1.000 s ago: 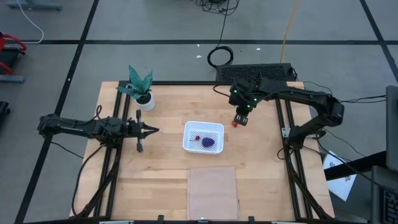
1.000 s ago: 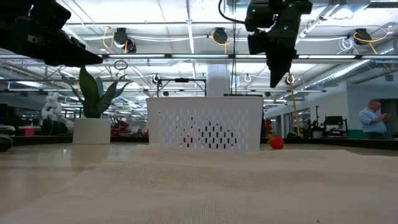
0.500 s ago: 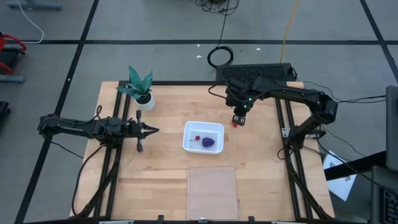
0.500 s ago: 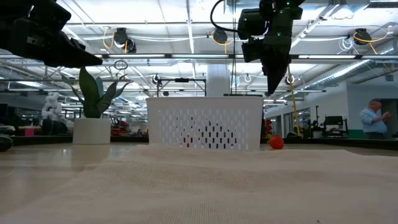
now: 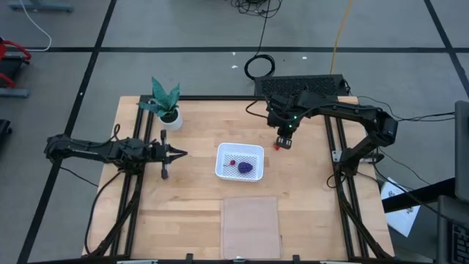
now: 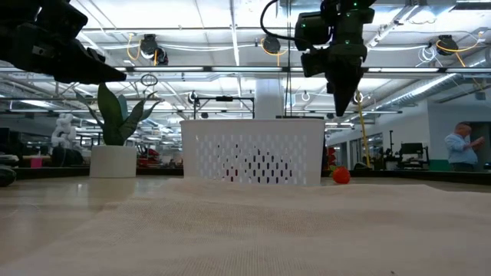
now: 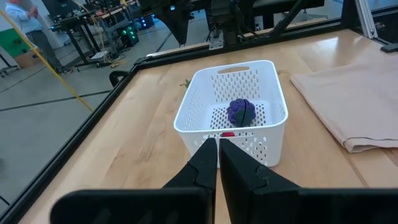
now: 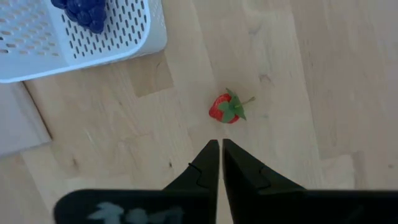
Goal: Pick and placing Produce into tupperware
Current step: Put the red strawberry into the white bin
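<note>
On the table, right of the basket: a loose strawberry [image 8: 227, 109] lies on bare wood, just beside the tupperware [image 5: 249, 150] but outside it.
Tupperware: white perforated container near the table's middle; it already holds a purple grape cluster [image 7: 240, 112] and a small red piece [image 5: 232, 163].
Right gripper [image 8: 219, 146]: poised above the strawberry, pointing down at it, fingers pressed together and empty (the berry sits just ahead of the tips, not touched).
Left gripper [image 7: 218, 144]: waiting at the table's left side, aimed at the tupperware, fingers together, holding nothing.
Step in hand: lining up over the strawberry, judged as the approach before a pick.
Next move calls for: spreading the fingers wide enough to straddle the berry, descending to the wood, then closing gently; the berry is small and rounded and could roll or squirt aside.
After that: a short carry over the rim and a release inside.
</note>
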{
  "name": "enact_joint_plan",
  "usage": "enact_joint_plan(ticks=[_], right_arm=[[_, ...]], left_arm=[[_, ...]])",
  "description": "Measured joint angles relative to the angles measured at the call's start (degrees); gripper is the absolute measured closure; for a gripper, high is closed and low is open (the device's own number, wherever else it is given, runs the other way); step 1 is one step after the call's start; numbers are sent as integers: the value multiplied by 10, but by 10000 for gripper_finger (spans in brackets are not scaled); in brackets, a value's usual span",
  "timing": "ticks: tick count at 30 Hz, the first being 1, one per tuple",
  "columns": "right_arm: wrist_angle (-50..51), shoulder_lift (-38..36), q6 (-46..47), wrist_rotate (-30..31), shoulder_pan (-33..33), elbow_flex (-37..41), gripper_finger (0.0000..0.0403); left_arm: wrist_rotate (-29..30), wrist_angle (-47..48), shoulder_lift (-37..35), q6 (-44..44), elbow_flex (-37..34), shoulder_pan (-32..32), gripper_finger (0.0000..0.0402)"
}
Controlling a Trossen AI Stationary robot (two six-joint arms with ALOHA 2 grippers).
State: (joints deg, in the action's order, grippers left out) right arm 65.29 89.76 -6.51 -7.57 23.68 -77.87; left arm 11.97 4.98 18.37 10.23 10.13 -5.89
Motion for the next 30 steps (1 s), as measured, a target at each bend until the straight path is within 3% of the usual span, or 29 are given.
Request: enact_joint_plan(ticks=[11, 17, 23, 30], right_arm=[[-5, 0, 50, 0, -1, 2, 227], [-32, 0, 85, 19, 0, 42, 150], [-85, 0, 95, 18, 1, 103, 109], [-184, 0, 130, 18, 14, 155, 100]], left_arm=[[0, 0, 0, 0, 0, 0, 380], [0, 0, 0, 0, 0, 0, 380], [0, -1, 0, -2, 0, 0, 380], [0, 0, 0, -2, 0, 0, 380]])
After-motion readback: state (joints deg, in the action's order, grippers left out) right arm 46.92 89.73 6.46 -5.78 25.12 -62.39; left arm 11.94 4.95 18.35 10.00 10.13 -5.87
